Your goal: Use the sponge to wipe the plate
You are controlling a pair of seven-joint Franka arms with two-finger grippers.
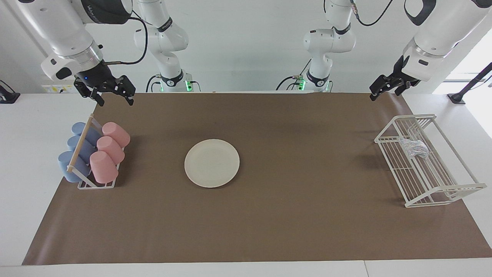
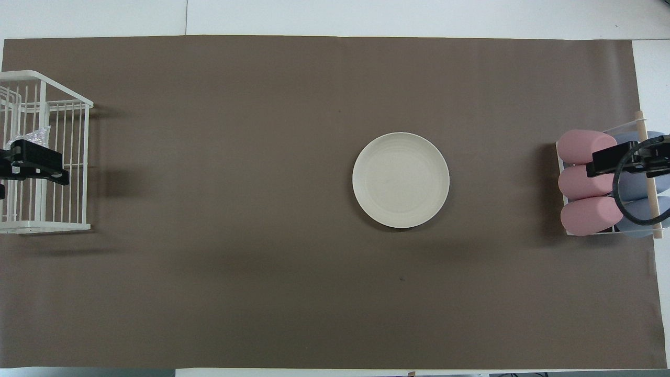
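Note:
The cream-white plate lies flat on the brown mat near the middle of the table; it also shows in the overhead view. The silvery-grey sponge lies in a white wire rack at the left arm's end and peeks out in the overhead view. My left gripper hangs open and empty in the air by the rack, well above the sponge; in the overhead view it covers part of the rack. My right gripper hangs open and empty over the cup holder.
A white cup holder with a wooden bar holds three pink cups and three blue cups upside down at the right arm's end. The brown mat covers most of the table.

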